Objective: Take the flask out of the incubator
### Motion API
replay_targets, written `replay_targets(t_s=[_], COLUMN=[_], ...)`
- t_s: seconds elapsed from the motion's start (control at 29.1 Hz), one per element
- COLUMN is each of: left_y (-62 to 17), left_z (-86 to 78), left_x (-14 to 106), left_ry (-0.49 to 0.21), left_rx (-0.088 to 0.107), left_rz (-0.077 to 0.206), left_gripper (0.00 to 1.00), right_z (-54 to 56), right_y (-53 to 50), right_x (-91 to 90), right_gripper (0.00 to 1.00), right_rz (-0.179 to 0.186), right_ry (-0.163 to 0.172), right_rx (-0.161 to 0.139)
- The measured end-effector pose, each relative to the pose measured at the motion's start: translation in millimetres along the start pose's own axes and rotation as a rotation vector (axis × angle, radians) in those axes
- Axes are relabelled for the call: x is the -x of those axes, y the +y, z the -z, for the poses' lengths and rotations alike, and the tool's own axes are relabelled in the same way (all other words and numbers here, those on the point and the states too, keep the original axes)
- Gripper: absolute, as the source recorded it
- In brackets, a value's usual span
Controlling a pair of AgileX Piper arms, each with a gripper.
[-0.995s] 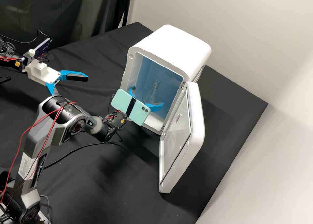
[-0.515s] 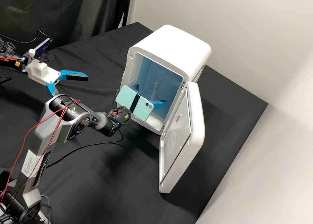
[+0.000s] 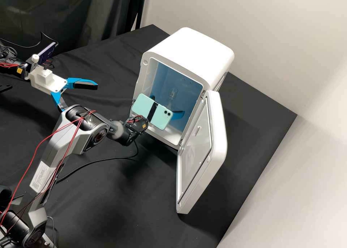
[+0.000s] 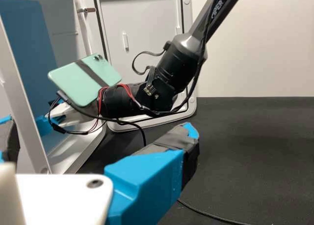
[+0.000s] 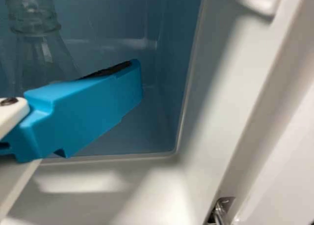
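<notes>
Your open right claw (image 3: 167,104) is inside the white plastic incubator (image 3: 195,49), with the clear glass flask (image 3: 173,95) at its 12 o'clock; your left claw (image 3: 74,92) is open.

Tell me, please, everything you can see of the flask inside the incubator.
The flask is clear glass, with a cylindrical neck widening into a conical body. It stands upright deep in the blue chamber of the open incubator. The right gripper, open, has the flask beyond its blue fingers; whether they touch, I cannot tell.
</notes>
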Motion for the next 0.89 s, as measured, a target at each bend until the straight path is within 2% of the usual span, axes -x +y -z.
replay_targets(t_s=[0.1,0.27,0.45,0.62,0.76,0.89], left_y=[0.0,0.0,0.0,0.0,0.0,0.0], left_z=[0.0,0.0,0.0,0.0,0.0,0.0], left_x=[0.0,0.0,0.0,0.0,0.0,0.0], left_ry=[0.000,0.000,0.000,0.000,0.000,0.000], left_rx=[0.000,0.000,0.000,0.000,0.000,0.000], left_rz=[0.000,0.000,0.000,0.000,0.000,0.000], left_gripper=[1.00,1.00,1.00,1.00,1.00,1.00], right_z=[0.8,3.2,4.6,4.6,5.1,6.5], right_y=[-1.8,0.7,2.1,1.6,2.1,4.1], right_x=[-3.5,-13.7,-19.4,-26.5,-33.1,-38.1], right_gripper=[1.00,1.00,1.00,1.00,1.00,1.00], right_rz=[0.012,0.013,0.017,0.028,0.031,0.036], right_ry=[-0.007,-0.006,-0.008,-0.015,-0.017,-0.024], right_rx=[0.000,0.001,0.015,0.015,0.039,0.035])
